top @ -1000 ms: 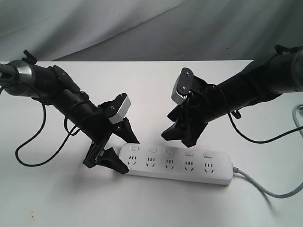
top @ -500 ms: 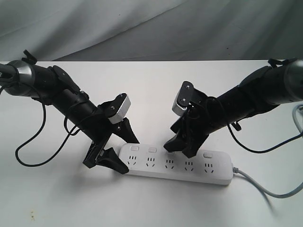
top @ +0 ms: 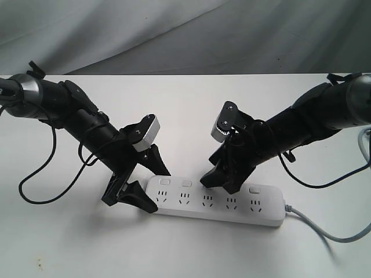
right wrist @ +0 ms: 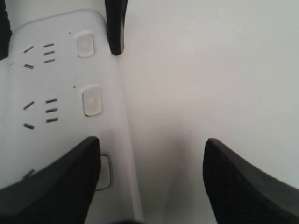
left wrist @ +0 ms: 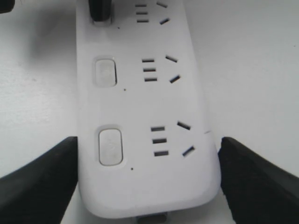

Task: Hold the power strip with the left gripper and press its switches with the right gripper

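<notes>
My right hand (top: 221, 183) has dropped from above onto the power strip (top: 243, 208), spread wide, one finger on the middle of the switches (top: 186, 183) (pressing, I judge). My left hand (top: 154, 189) clamps the strip's 9 o'clock end, near the middle of the desk.

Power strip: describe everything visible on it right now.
The power strip is long, white and plastic-looking with rounded ends, lying flat on the white table. It has five five-slot sockets in a row, with square switches alongside. A grey cord leaves its right end in the exterior view. The left hand clamps the opposite end across its width. The open right hand has one finger down at the middle switch; contact is unclear.
</notes>
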You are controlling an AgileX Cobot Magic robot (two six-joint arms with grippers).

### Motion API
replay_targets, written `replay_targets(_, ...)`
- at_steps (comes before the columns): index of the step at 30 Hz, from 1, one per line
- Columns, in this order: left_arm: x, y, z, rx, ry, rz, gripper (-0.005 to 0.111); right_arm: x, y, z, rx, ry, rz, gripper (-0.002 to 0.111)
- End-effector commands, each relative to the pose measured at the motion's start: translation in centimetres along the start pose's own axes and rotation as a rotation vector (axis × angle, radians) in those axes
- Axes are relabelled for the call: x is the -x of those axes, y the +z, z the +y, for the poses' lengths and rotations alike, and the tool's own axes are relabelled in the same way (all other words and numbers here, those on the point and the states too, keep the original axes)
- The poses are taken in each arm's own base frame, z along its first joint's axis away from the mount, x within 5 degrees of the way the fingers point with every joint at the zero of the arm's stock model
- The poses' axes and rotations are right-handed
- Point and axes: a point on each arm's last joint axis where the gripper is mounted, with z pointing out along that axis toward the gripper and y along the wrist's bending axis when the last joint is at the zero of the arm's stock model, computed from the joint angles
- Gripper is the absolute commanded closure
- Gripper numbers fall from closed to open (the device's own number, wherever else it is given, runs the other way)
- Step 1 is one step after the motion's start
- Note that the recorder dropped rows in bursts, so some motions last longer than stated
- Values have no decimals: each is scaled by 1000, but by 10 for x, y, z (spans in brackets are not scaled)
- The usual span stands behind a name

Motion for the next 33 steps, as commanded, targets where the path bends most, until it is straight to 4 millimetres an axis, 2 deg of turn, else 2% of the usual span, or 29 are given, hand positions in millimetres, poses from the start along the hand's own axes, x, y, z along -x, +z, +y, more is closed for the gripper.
replay_targets(1, 1, 3, -1, -7, 6, 0, 107, -17, 7, -4, -24, -55, 101, 49)
replay_targets(6, 1, 3, -1, -7, 6, 0, 107, -19, 7, -5, -34, -51, 118, 49)
replay_targets(9, 1, 3, -1, -7, 6, 0, 107, -10, 6, -1, 2, -27, 38, 49)
replay_targets(15, 1, 3, -1, -7, 6, 0, 107, 20, -29, 4, -64, -93, -54, 49)
replay_targets(18, 1, 3, -1, -7, 6, 0, 107, 25, -48, 2, -98, -101, -85, 49)
replay_targets(22, 1, 3, -1, -7, 6, 0, 107, 16, -64, -4, -68, -67, -115, 49)
replay_targets(24, 1, 3, -1, -7, 6, 0, 107, 6, -67, -6, -61, -34, -114, 49)
replay_targets(27, 1, 3, -1, -7, 6, 0, 107, -7, -65, -6, -83, -12, -105, 49)
replay_targets(33, 1, 3, -1, -7, 6, 0, 107, -15, -59, 0, -88, -20, -138, 49)
